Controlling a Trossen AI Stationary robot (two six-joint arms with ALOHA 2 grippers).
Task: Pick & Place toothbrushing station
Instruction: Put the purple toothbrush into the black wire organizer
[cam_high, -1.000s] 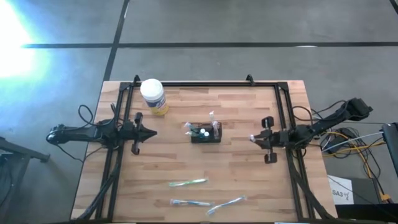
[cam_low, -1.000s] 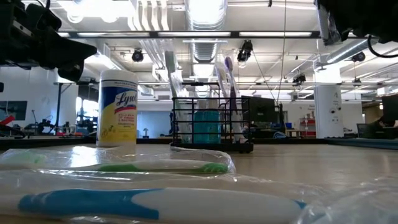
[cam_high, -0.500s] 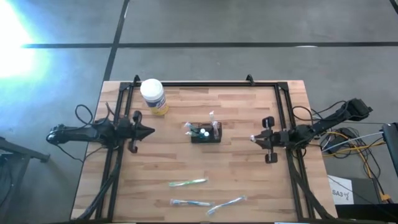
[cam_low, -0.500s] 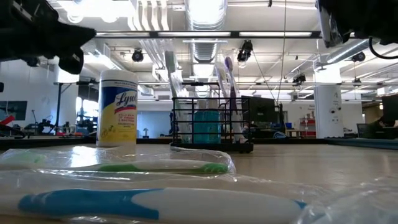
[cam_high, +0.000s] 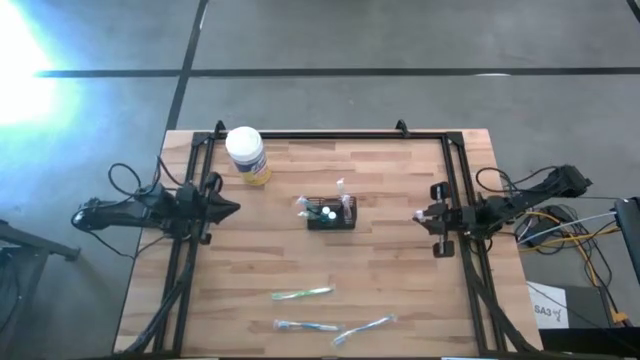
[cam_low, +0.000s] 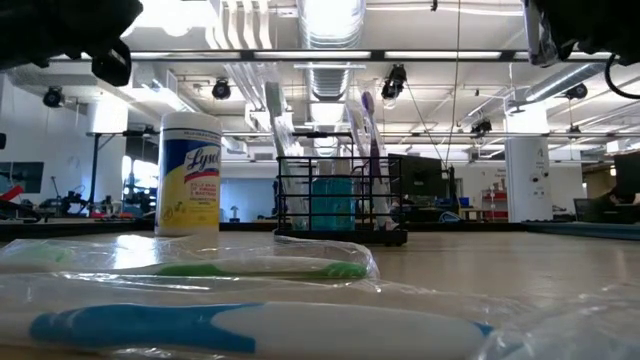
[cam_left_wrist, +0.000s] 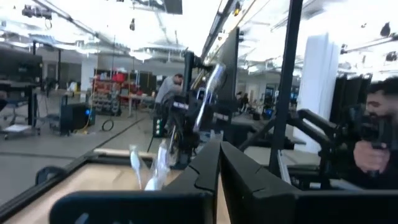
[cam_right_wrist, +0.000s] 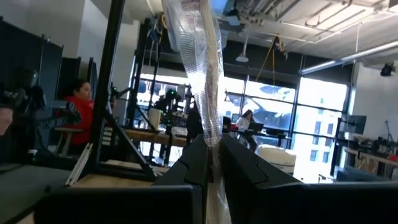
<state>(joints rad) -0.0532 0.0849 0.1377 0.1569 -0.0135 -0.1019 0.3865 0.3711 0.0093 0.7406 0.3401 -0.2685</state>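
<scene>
Two arms sit at the tabletop (cam_high: 400, 270) edges. Left end effector (cam_high: 232, 208) is pinched shut, empty, near the wipes jar (cam_high: 246, 154). Mid-table stands the wire caddy (cam_high: 331, 214), well apart from both; judged light, stiff, open mesh, contents loose, so best gripped on its top rim wire. Right end effector (cam_high: 418, 217) is clamped on a clear plastic wrapper (cam_right_wrist: 202, 81).

Open-plan lab: exposed ceiling ducts (cam_low: 330, 75), workbenches.
</scene>
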